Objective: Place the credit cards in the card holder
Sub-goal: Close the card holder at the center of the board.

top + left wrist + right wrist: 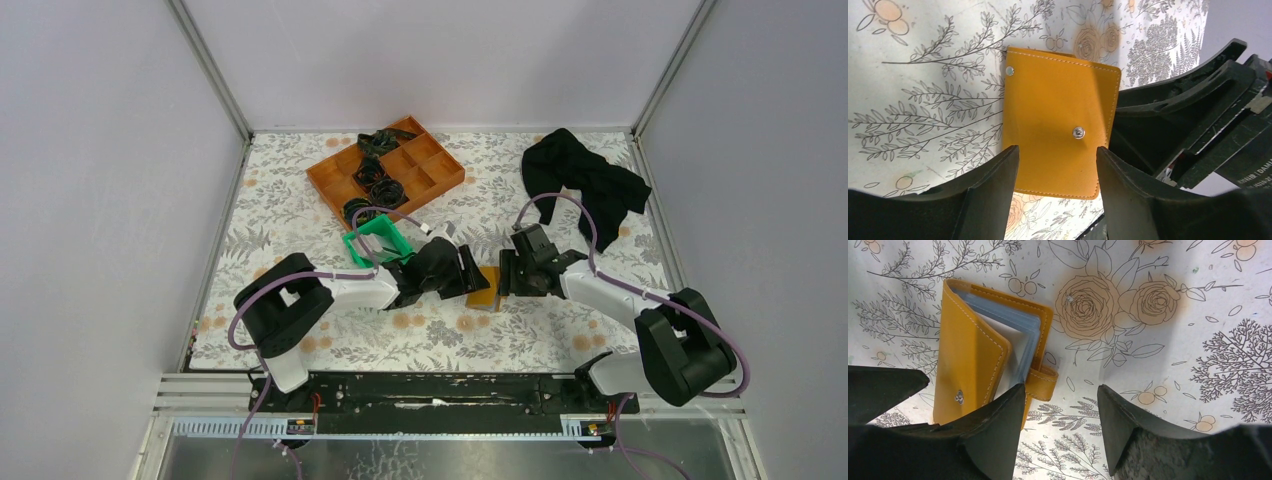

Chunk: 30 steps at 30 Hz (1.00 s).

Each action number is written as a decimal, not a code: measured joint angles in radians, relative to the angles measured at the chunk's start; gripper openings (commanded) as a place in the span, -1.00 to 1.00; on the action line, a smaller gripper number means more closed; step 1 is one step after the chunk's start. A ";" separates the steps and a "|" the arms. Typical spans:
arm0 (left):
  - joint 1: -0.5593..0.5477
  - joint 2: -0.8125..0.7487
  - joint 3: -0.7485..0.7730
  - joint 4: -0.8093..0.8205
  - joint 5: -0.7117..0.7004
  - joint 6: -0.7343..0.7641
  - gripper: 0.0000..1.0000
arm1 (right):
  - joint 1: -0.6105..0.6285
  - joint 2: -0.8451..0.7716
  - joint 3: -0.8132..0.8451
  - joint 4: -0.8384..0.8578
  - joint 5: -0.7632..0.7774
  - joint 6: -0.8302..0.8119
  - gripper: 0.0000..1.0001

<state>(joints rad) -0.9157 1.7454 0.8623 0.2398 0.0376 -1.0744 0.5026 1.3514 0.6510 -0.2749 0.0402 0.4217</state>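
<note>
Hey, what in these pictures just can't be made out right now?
- Top view: card holder mostly covered by the left end effector and right end effector.
- Left wrist view: holder's inside faces away; its near edge sits behind the fingers.
- Right wrist view: pale sheets inside, credit cards or not unclear.
- Top view: dark items in the orange tray too small to name.

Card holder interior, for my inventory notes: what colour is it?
Pale blue-grey, inside the orange card holder; clearest in the right wrist view.

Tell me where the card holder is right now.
In the top view the card holder lies near the middle of the floral table, between the left gripper and the right gripper, with the green bin behind it to the left.
</note>
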 measured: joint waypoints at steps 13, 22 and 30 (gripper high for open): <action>0.000 0.000 -0.018 -0.122 0.000 0.034 0.19 | 0.026 0.009 0.043 -0.062 0.055 0.002 0.24; 0.000 0.025 0.017 -0.145 0.001 0.038 0.16 | 0.029 -0.027 0.048 -0.085 0.079 0.002 0.24; -0.001 0.079 0.092 -0.177 0.006 0.043 0.15 | 0.029 -0.043 0.053 -0.093 0.083 -0.012 0.24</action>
<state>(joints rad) -0.9165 1.8244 0.9539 0.0631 0.0437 -1.0317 0.5312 1.3087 0.7040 -0.3676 0.1230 0.4099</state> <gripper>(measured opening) 0.578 0.622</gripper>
